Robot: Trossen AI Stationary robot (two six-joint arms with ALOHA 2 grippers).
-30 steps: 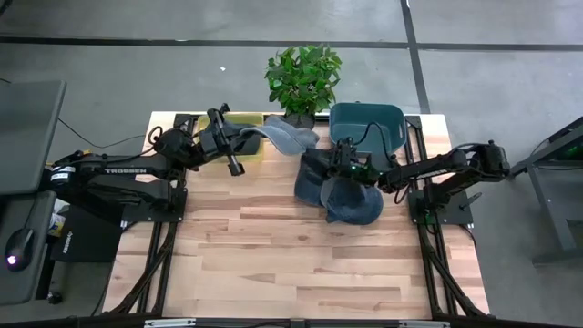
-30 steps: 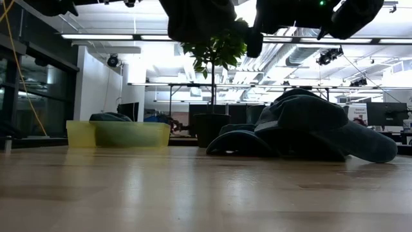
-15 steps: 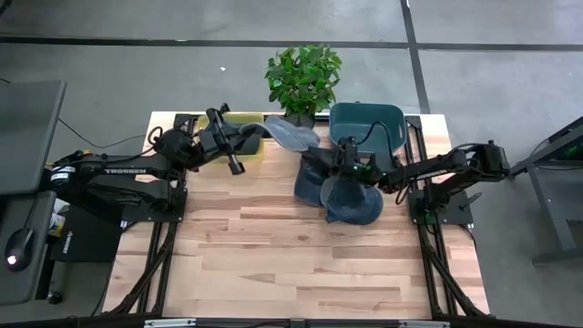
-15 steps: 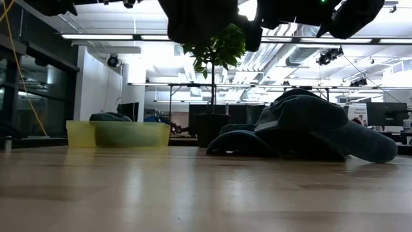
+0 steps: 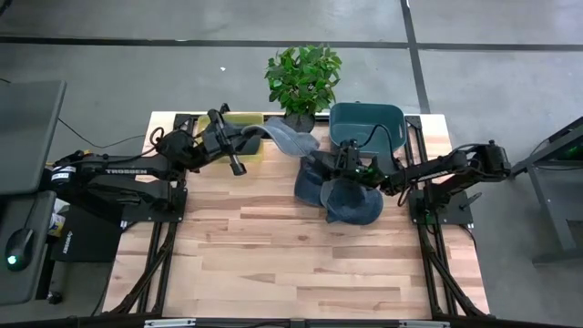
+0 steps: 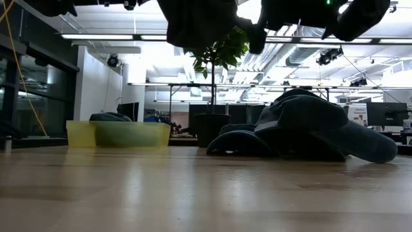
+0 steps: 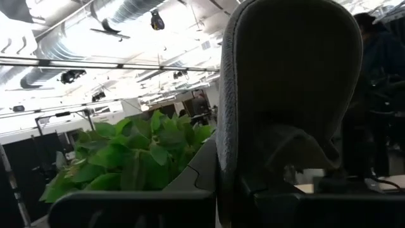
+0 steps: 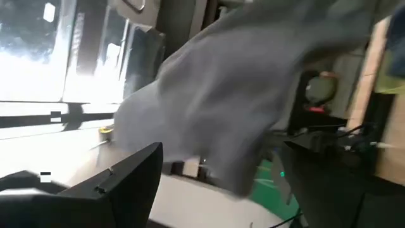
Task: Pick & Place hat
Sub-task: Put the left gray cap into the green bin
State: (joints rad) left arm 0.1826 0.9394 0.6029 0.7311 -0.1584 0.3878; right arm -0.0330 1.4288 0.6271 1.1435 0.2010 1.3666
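Observation:
My left gripper (image 5: pixel 244 138) is shut on a grey-blue hat (image 5: pixel 287 137) and holds it in the air at the table's far side. The hat is over the right end of a yellow bin (image 5: pixel 228 123). In the left wrist view the hat (image 7: pixel 285 95) stands up close in front of the camera. In the low view it hangs at the top (image 6: pixel 196 22). A pile of dark blue hats (image 5: pixel 344 193) lies on the table right of centre. My right gripper (image 5: pixel 335 166) hovers open over the pile, facing the held hat (image 8: pixel 240 95). My left gripper pinches the hat by its near edge (image 7: pixel 223 168) between its two fingers. The fingers come about level from the table's left side. The hat is lifted clear of the table and reaches away from the fingers toward the right.
A potted plant (image 5: pixel 303 77) stands at the far edge behind the held hat. A teal bin (image 5: pixel 367 123) sits at the far right, behind the pile. The yellow bin holds something dark (image 6: pixel 109 117). The near half of the wooden table (image 5: pixel 291 264) is bare.

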